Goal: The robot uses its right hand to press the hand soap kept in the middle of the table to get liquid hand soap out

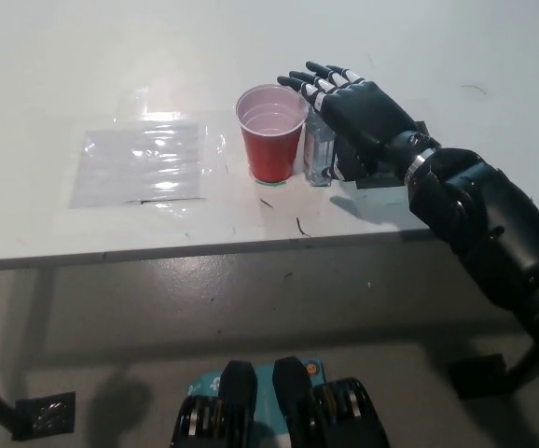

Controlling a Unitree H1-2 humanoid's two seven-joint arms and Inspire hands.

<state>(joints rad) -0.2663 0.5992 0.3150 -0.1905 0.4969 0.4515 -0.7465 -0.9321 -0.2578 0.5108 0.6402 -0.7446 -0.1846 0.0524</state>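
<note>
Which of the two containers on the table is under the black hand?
The clear bottle, directly below the right hand; the red cup stands beside it, uncovered.

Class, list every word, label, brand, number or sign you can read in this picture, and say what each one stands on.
No text can be read.
Red cup: no print shows.
Clear soap bottle: any label is blurred and partly hidden by the right robot hand.
Clear plastic sheet on the table: only glare.
</note>
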